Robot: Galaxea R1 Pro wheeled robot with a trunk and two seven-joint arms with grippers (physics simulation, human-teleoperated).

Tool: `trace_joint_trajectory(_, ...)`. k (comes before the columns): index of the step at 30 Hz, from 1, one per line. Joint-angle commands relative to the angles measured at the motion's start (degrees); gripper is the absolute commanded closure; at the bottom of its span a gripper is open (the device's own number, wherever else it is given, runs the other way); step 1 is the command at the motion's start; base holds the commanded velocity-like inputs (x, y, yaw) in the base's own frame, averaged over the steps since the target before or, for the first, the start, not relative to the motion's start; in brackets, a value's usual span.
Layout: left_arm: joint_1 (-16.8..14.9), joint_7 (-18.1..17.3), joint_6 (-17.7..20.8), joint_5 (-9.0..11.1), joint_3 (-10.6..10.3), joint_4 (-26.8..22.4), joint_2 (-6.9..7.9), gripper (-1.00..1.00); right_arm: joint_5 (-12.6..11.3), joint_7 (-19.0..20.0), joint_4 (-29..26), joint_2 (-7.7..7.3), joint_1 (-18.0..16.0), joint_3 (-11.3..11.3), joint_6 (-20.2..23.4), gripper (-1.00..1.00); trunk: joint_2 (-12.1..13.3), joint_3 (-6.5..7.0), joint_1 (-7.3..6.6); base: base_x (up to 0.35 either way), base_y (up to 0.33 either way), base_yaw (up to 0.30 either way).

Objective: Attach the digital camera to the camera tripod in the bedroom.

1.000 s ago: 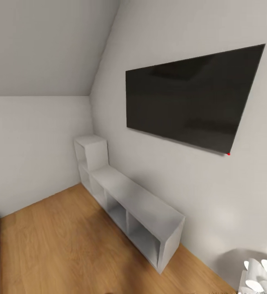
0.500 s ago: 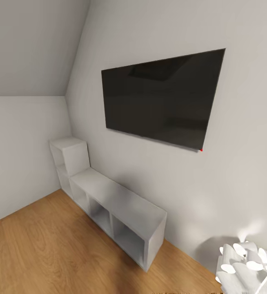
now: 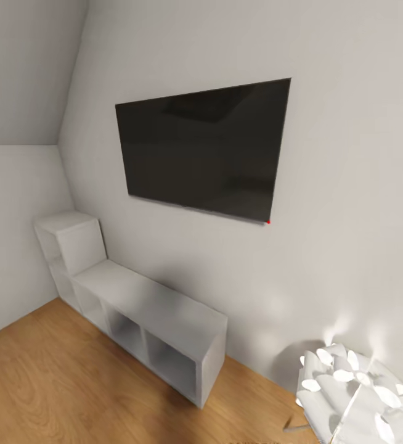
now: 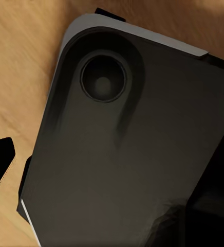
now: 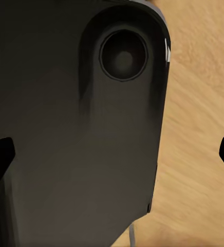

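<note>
— What has changed since a second ago?

— The head has turned to the right, so the whole picture has slid left. The television (image 3: 201, 148) was near the right edge and now hangs close to the middle. More of the white lamp (image 3: 355, 394) shows at the lower right. The things themselves have not shifted.

— Where are we, then?

— In the bedroom (image 3: 349, 185): pale walls, a sloped ceiling (image 3: 23, 68) at the upper left, and a wood floor (image 3: 53, 382). The television is flat on the wall, with a tiny red dot (image 3: 268, 221) at its lower right corner.

— And under it?

— A low grey shelf unit (image 3: 158, 314) stands on the floor against that wall, with open compartments facing the room. At its far end, in the corner, a taller cube section (image 3: 72, 240) rises above it. The lamp, made of white petal shapes, is near the shelf's closer end but apart from it.

— What about the claws?

— The right claw (image 5: 112, 154) is spread wide: its two black tips sit at opposite edges of the right wrist view, with nothing between them. Beyond them lie the robot's dark base (image 5: 76, 128), with a round recess (image 5: 123, 55), and the floor.

— And the left?

— For the left claw (image 4: 109, 170), one black fingertip (image 4: 0, 163) shows at the edge of its wrist view, over the same dark base and floor. I cannot tell how wide it stands.
</note>
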Motion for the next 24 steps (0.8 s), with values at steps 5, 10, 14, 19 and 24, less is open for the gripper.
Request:
trace_joint_trajectory(5, 0.02, 0.01, 0.02, 0.35, -0.06, -0.13, -0.02, -1.00, 0.23, -0.04, 0.00, -0.14, -0.01, 0.00, -0.17, -1.00, -0.02, -0.04, 0.00, 0.000, 0.000, -0.294)
trace_joint_trajectory(10, 0.02, 0.04, 0.02, 0.35, -0.05, -0.15, -0.02, -1.00, 0.24, -0.02, 0.00, -0.11, -0.01, 0.00, -0.17, -1.00, -0.02, -0.04, 0.00, 0.000, 0.000, -0.294)
trace_joint_trajectory(14, 0.02, 0.05, 0.02, 0.37, -0.02, -0.16, -0.02, -1.00, 0.29, 0.09, 0.00, -0.10, -0.01, 0.00, -0.08, -1.00, -0.02, -0.04, 0.00, 0.000, 0.000, -0.294)
trace_joint_trajectory(19, 0.02, 0.00, 0.02, 0.36, -0.05, -0.16, -0.02, -1.00, 0.32, 0.18, 0.00, -0.04, -0.01, 0.05, -0.01, -1.00, -0.02, -0.04, 0.00, 0.000, 0.000, -0.267)
trace_joint_trajectory(24, 0.02, -0.02, 0.02, 0.35, -0.06, -0.16, -0.02, -1.00, 0.33, 0.28, 0.00, -0.15, -0.01, 0.07, 0.07, -1.00, -0.02, -0.04, 0.00, 0.006, -0.023, -0.102)
